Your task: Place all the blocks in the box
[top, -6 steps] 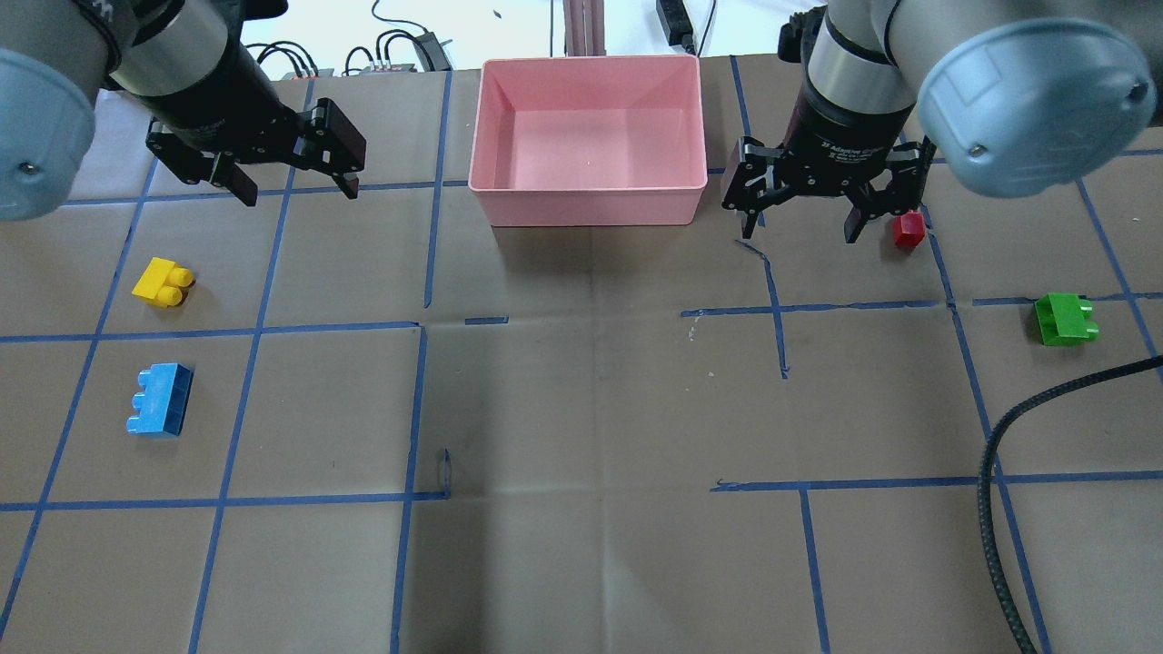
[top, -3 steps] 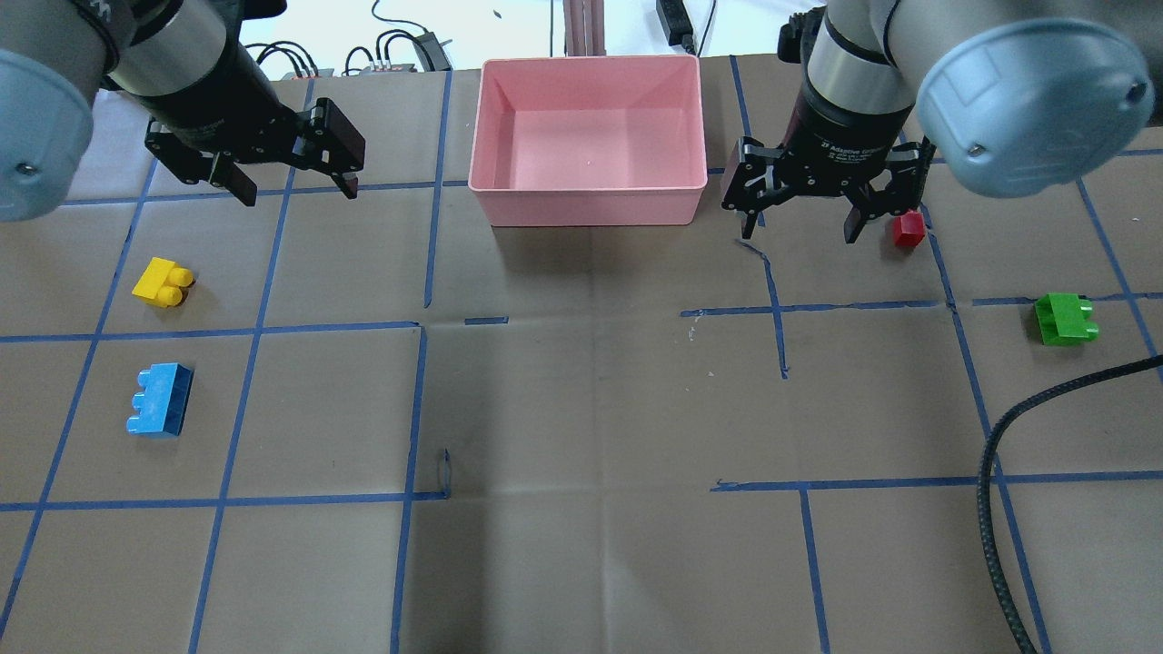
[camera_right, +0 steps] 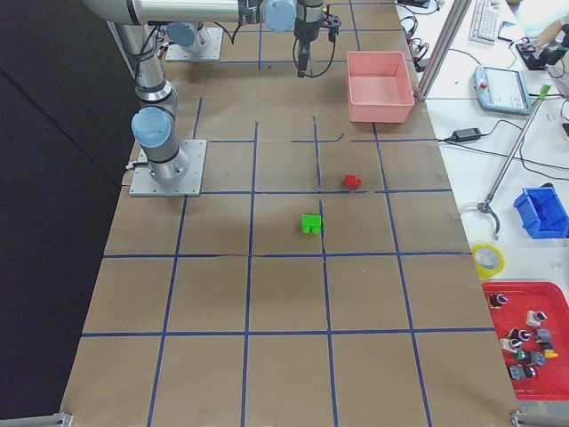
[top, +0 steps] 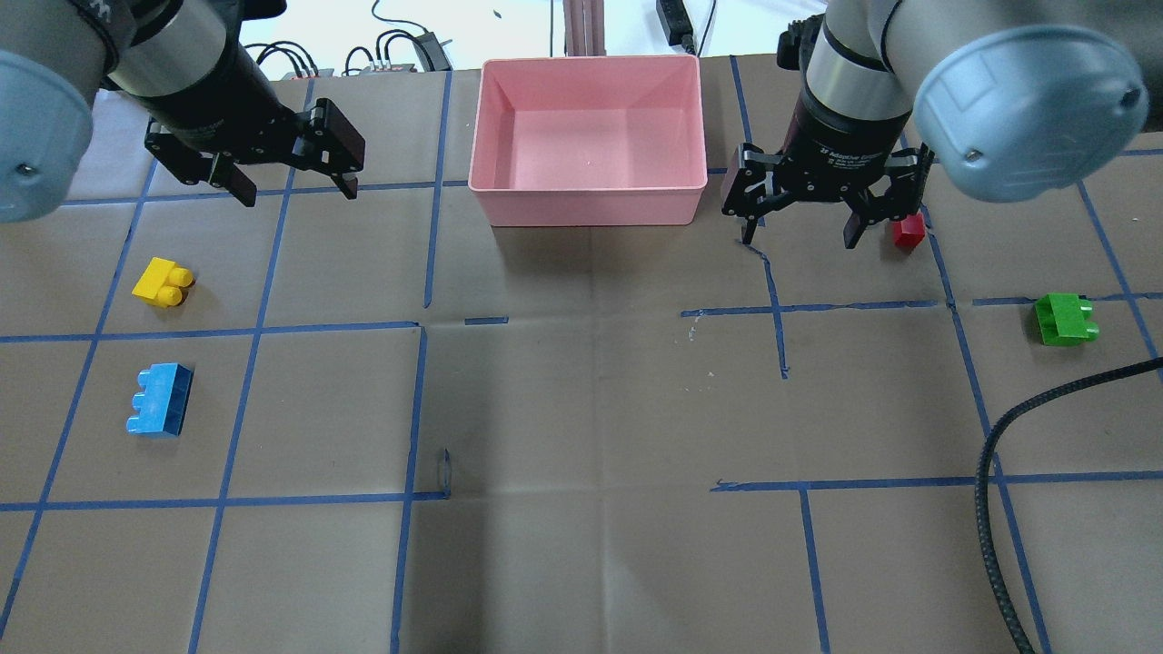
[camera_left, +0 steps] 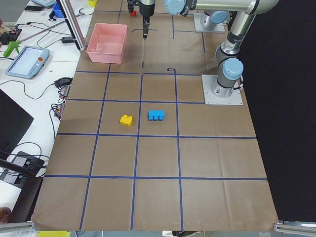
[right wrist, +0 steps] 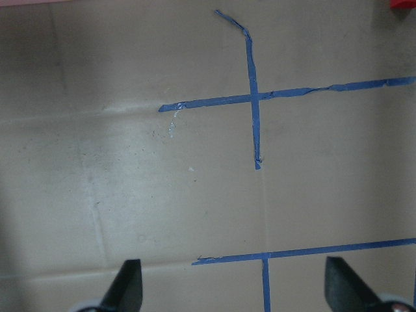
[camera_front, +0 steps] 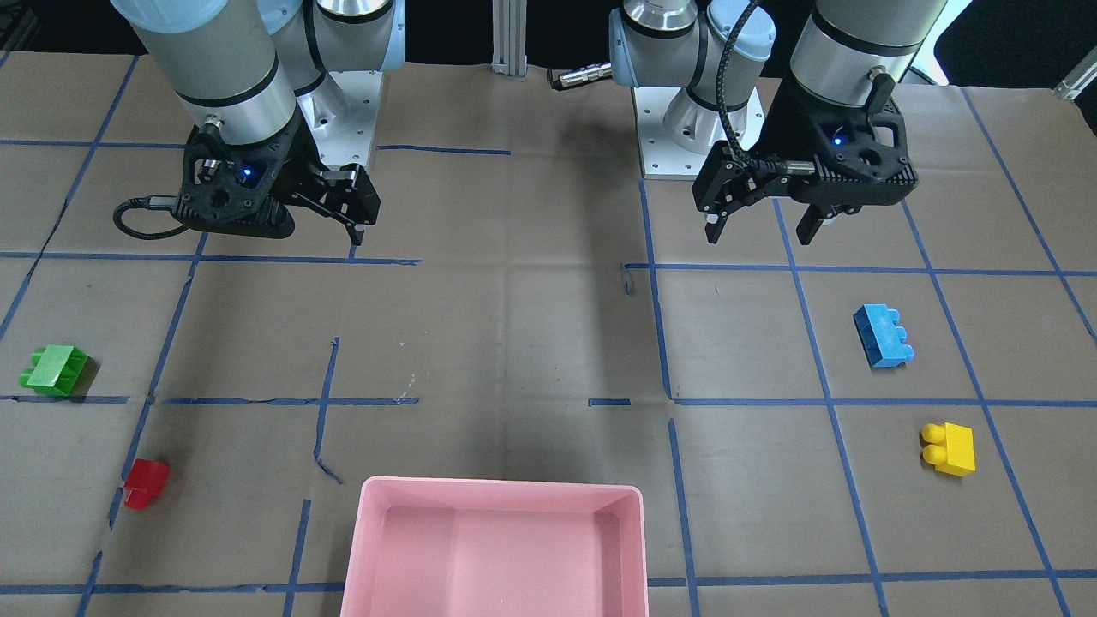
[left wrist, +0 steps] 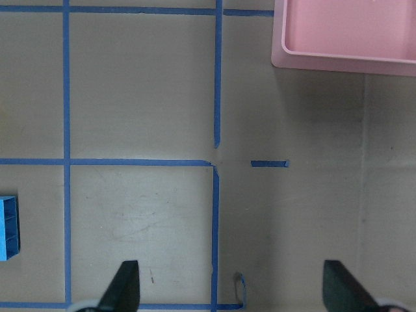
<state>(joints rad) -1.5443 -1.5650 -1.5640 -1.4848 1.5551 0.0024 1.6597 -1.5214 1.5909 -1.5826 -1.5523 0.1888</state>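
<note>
The pink box (top: 591, 205) stands at the table's far middle and holds nothing. The yellow block (top: 162, 282) and the light-blue block (top: 160, 400) lie on the left. The red block (top: 909, 232) and the green block (top: 1066, 319) lie on the right. My left gripper (top: 298, 186) is open and empty above the table, left of the box and beyond the yellow block. My right gripper (top: 800, 234) is open and empty, right of the box, with the red block just outside its right finger. The left wrist view shows the blue block's edge (left wrist: 6, 227) and a box corner (left wrist: 344, 45).
The table is brown paper with a grid of blue tape. A black braided cable (top: 999, 509) curves over the near right corner. Cables and devices (top: 400, 50) lie beyond the far edge. A tablet (camera_left: 27, 61) and cables lie on the side bench.
My right gripper has barely moved. My left gripper has barely moved. No block has moved.
</note>
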